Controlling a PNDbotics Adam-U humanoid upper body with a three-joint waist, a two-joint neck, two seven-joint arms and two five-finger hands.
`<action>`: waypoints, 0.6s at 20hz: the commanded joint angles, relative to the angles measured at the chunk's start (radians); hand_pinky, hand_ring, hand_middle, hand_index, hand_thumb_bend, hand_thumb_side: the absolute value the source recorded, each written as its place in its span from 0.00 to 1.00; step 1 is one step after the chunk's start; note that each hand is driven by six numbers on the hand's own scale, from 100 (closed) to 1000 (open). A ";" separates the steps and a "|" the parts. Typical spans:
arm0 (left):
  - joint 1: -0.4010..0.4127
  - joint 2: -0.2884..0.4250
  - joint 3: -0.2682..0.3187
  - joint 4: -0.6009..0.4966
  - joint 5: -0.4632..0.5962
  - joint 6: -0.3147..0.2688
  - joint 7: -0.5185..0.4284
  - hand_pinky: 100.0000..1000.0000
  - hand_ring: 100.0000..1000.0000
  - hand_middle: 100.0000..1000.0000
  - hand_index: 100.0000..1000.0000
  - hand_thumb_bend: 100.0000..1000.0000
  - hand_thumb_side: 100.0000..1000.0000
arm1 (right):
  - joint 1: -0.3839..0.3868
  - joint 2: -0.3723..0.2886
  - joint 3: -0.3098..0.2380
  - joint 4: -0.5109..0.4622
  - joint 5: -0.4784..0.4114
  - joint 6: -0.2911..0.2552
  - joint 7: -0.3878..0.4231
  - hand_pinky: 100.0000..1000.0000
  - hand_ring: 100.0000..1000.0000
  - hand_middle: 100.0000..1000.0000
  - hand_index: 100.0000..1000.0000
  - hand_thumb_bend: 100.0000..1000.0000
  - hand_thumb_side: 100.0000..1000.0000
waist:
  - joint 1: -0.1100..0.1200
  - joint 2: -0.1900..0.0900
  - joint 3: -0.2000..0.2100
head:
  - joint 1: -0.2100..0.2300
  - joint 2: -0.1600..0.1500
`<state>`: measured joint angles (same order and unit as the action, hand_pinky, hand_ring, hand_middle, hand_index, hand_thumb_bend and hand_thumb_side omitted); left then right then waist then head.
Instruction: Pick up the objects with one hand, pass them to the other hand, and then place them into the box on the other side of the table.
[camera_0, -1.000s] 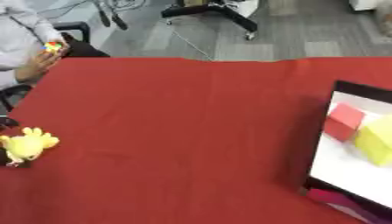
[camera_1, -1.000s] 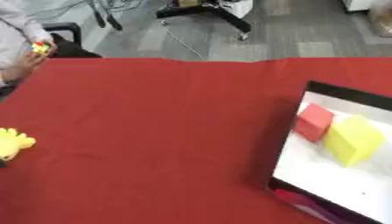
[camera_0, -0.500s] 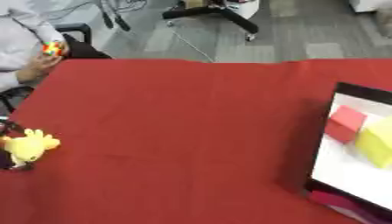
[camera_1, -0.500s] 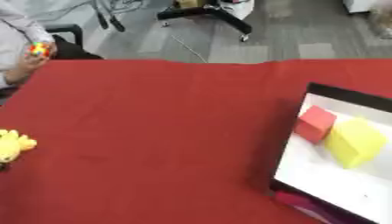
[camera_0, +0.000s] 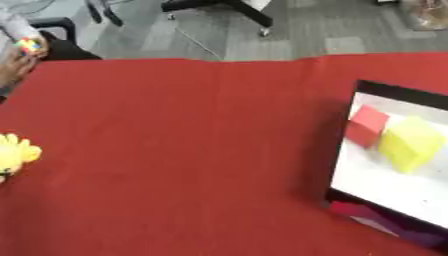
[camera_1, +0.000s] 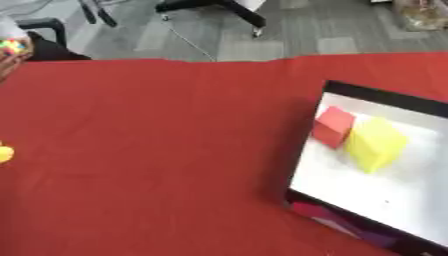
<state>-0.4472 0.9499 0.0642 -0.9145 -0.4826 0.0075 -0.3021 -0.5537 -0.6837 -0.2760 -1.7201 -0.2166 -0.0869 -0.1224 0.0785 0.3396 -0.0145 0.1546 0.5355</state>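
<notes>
Looking down through the left eye view, a red-covered surface (camera_0: 192, 150) fills most of the frame. At its right side sits a box (camera_0: 350, 145) with a dark rim and a white floor; inside it a red block (camera_0: 366, 126) and a yellow block (camera_0: 409, 144) lie just beside each other, the red one nearer the box's left wall. At the far left edge a yellow soft toy (camera_0: 15, 154) rests on the cloth, well apart from the box. In the top left corner a person's hand (camera_0: 17, 62) holds a small multicoloured cube (camera_0: 29, 46) — off the surface's edge.

In the right eye view the same box (camera_1: 308, 150) sits further in, and only a sliver of the toy shows at the left border. Neither robot hand appears in either view, so whether their fingers are apart or together cannot be told.
</notes>
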 joint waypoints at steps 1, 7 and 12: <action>0.005 0.072 0.017 -0.068 0.045 -0.005 0.003 0.92 0.82 0.69 0.56 0.06 0.11 | -0.007 -0.038 -0.012 -0.017 -0.010 0.000 -0.005 0.91 1.00 1.00 0.92 0.00 0.08 | 0.005 -0.033 0.005 | -0.018 0.008; 0.021 0.103 0.031 -0.173 0.105 0.006 0.005 0.93 0.82 0.68 0.56 0.03 0.10 | -0.003 -0.037 -0.010 -0.020 -0.020 0.005 -0.011 0.90 1.00 1.00 0.92 0.00 0.07 | 0.003 -0.056 0.012 | -0.032 0.017; 0.030 0.112 0.033 -0.264 0.147 0.012 0.011 0.94 0.82 0.67 0.56 0.00 0.10 | -0.003 -0.035 -0.005 -0.020 -0.027 0.007 -0.012 0.90 1.00 1.00 0.91 0.00 0.06 | -0.002 -0.070 0.016 | -0.047 0.024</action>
<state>-0.4118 1.0011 0.0784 -1.1456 -0.3499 0.0161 -0.2941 -0.5454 -0.6837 -0.2750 -1.7205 -0.2374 -0.0790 -0.1321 0.0781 0.3121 0.0006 0.1121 0.5540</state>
